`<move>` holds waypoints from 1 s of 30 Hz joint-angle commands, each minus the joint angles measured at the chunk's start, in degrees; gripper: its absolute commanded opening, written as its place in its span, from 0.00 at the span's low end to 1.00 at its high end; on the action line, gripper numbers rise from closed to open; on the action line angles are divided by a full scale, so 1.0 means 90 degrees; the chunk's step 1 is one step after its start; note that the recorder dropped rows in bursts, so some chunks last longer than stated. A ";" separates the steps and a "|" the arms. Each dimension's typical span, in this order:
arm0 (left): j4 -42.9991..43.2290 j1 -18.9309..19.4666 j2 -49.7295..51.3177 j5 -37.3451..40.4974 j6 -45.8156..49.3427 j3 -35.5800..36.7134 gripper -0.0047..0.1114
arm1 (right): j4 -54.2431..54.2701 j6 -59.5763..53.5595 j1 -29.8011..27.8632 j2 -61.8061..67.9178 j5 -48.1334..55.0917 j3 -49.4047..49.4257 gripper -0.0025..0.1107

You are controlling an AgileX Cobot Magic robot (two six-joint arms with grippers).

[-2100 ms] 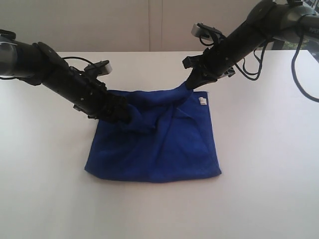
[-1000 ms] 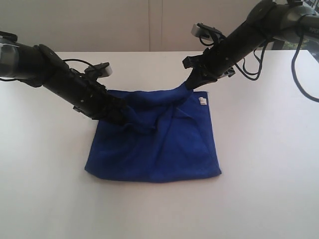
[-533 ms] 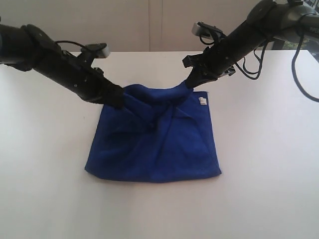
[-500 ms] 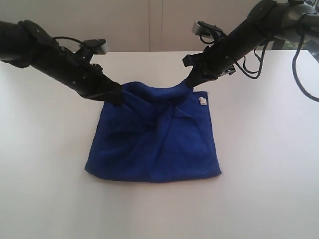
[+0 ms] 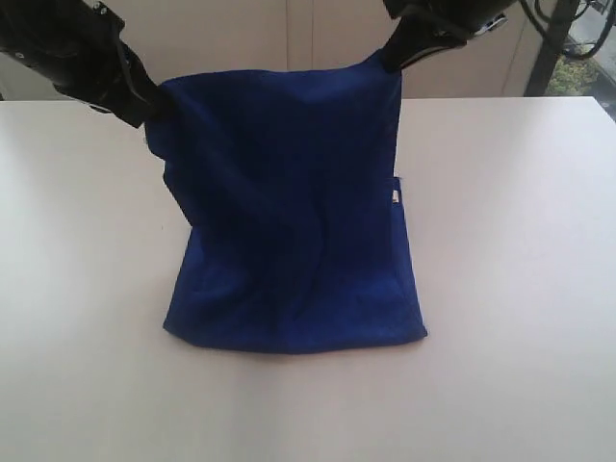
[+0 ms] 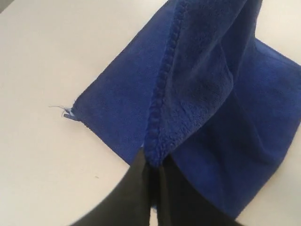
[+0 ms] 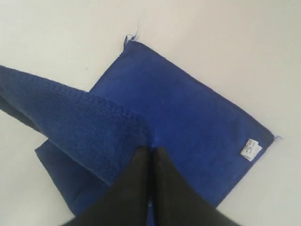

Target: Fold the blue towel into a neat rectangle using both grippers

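The blue towel hangs as a sheet from two raised corners, while its lower part lies flat on the white table. My left gripper is shut on the towel's upper left corner, high above the table. At the upper right corner my right gripper is shut on the cloth as well. In the left wrist view the black jaws pinch a stitched hem of the towel. The right wrist view shows its jaws closed on a fold, with the white tag on the flat layer below.
The towel's near folded edge rests about mid-table. A pale wall rises behind the table's far edge. Black cables hang at the upper right.
Both arms have risen sharply, lifting the towel's far edge from low over the table into a tall hanging sheet. The left gripper closed on its corner just before the lift.
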 commanded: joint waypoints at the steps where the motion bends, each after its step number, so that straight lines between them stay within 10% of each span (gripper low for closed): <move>1: -0.0083 0.0008 -0.0349 0.0820 -0.0338 -0.0003 0.04 | -0.0155 0.0106 0.0272 -0.0774 -0.0007 0.0631 0.02; 18: -0.0756 0.0008 -0.1591 0.3085 -0.0852 0.0008 0.04 | -0.0423 0.0420 0.0754 -0.3883 -0.0605 0.3607 0.02; 30: -0.1402 0.0008 -0.2321 0.3208 -0.0999 0.1022 0.04 | 0.0163 0.0420 0.0754 -0.5632 -0.0561 0.4958 0.02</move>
